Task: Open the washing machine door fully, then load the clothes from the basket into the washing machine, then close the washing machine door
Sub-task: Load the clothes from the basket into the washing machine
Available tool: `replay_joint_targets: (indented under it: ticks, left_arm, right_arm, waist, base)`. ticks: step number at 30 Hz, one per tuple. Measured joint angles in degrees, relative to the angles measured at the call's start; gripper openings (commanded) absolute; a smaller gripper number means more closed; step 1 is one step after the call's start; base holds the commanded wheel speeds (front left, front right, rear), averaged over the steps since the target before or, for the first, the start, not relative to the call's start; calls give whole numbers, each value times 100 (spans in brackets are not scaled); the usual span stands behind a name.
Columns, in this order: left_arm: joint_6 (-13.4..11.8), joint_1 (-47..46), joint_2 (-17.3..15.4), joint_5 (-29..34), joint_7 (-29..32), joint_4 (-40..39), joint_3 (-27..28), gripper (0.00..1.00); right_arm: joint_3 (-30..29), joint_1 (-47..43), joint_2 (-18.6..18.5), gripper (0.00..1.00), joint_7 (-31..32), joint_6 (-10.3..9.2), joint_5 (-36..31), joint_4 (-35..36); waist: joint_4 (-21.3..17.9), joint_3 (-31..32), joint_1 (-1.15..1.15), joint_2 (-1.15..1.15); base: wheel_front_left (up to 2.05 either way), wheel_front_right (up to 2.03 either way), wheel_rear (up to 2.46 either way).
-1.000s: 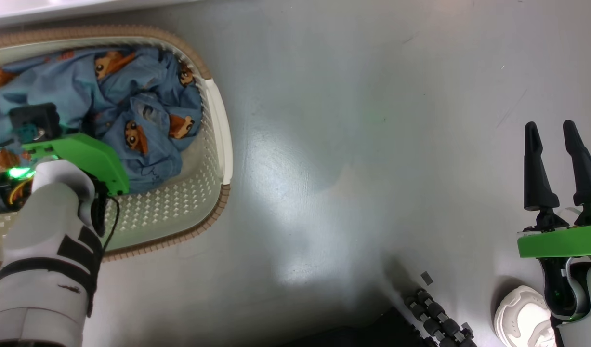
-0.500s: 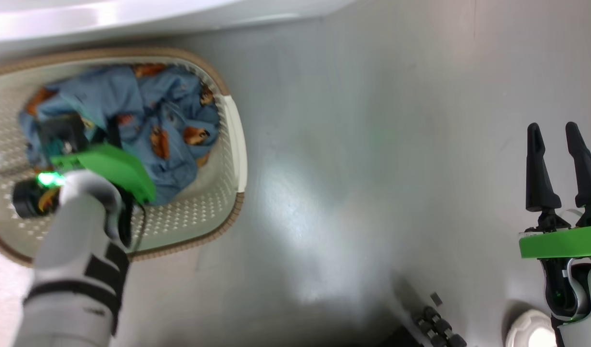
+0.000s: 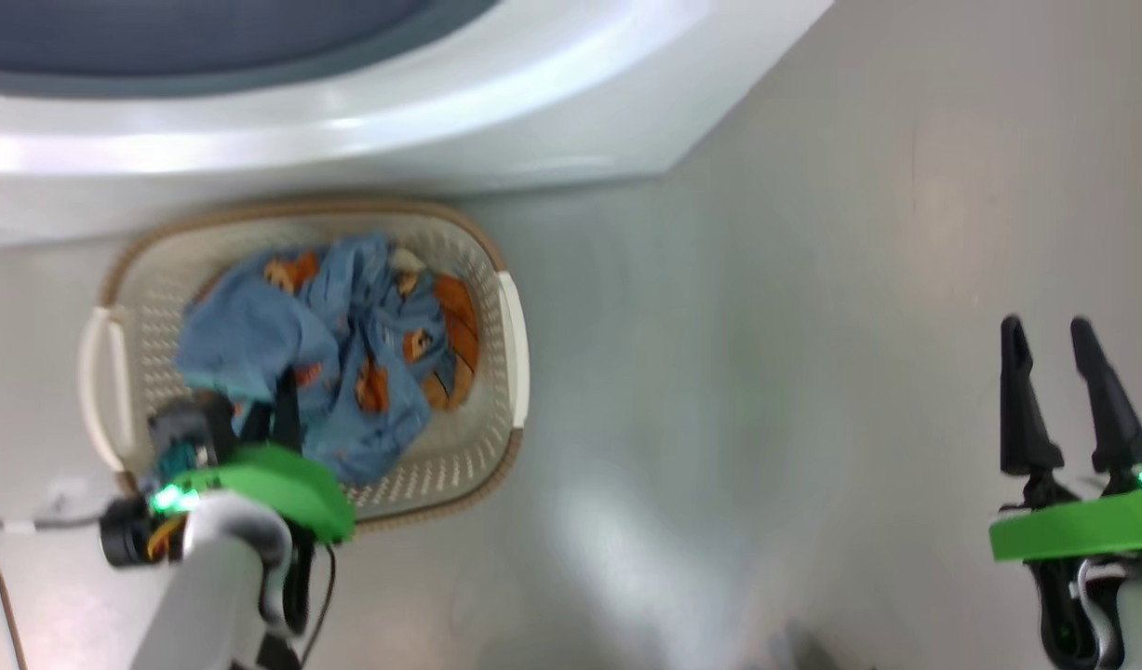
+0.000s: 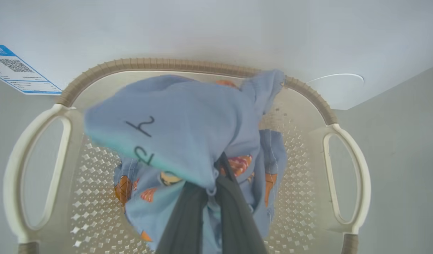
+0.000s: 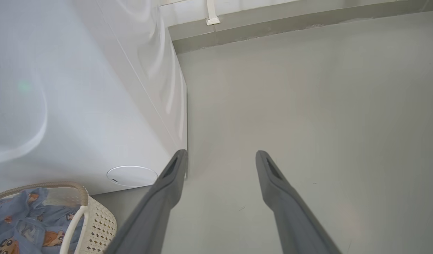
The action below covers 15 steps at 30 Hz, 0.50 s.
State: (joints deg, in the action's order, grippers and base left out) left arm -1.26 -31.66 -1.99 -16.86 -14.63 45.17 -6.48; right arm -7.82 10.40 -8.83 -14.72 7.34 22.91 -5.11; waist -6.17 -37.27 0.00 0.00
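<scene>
Nearest, the left gripper (image 4: pixel 216 176) is clamped tight on a fold of the clothes (image 4: pixel 181 141) — the blue bear-print cloth bunches over its fingertips and hangs down into the basket (image 4: pixel 188 64), where the rest lies heaped. Off to the right, well apart, the right gripper (image 5: pixel 220 155) hangs over bare floor (image 5: pixel 308 106) with its fingers spread wide, holding nothing. The basket sits on the floor just before the washer (image 3: pixel 459 121), long side toward its white front — whether they touch I cannot tell. Beyond the basket's rim, a blue sticker (image 4: pixel 17 70) shows at the washer's lower corner, and a round flap (image 5: pixel 131 175) near the other.
</scene>
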Motion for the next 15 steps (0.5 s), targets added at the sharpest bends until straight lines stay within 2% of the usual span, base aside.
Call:
replay_joint_targets:
  ticks: [10, 15]
  left_arm:
    - [-11, 1264, 10, -55, 1, -914, -11, 0]
    - [-165, 1801, 9, -130, 1, -1494, -91, 0]
  right_arm:
    - [-46, -591, 194, 100, 0, 0, -177, -115]
    - [-91, -809, 224, 100, 0, 0, -283, -130]
  waist:
    - [146, 1092, 0, 0]
    - [193, 1598, 0, 0]
  base:
    - [0, 0, 0]
    - [0, 0, 0]
